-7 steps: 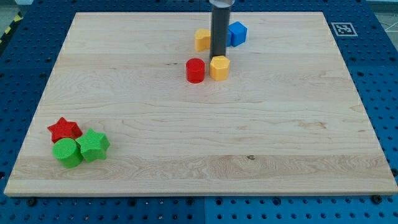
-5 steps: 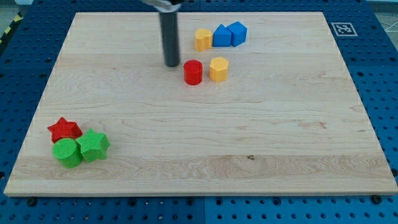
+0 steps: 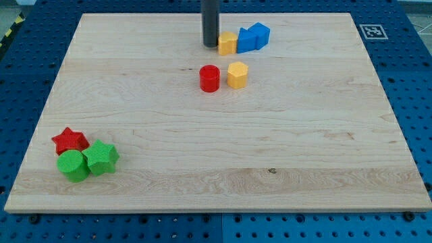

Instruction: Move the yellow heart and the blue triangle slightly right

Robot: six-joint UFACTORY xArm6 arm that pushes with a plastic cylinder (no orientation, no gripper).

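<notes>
The yellow heart (image 3: pixel 227 43) lies near the view's top, touching the blue triangle (image 3: pixel 244 40) on its right. A blue cube-like block (image 3: pixel 259 34) sits against the triangle's right side. My tip (image 3: pixel 210 44) stands on the board just left of the yellow heart, touching or almost touching it. The dark rod rises from there out of the view's top.
A red cylinder (image 3: pixel 210 78) and a yellow hexagonal block (image 3: pixel 237 74) sit side by side below the heart. A red star (image 3: pixel 69 140), a green cylinder (image 3: pixel 73 165) and a green star (image 3: pixel 101 157) cluster at the lower left. The wooden board (image 3: pixel 378 162) rests on a blue perforated table.
My tip swung left past the red cylinder, then up and right to the heart's left side. The heart, the triangle and the blue cube have shifted a little to the right.
</notes>
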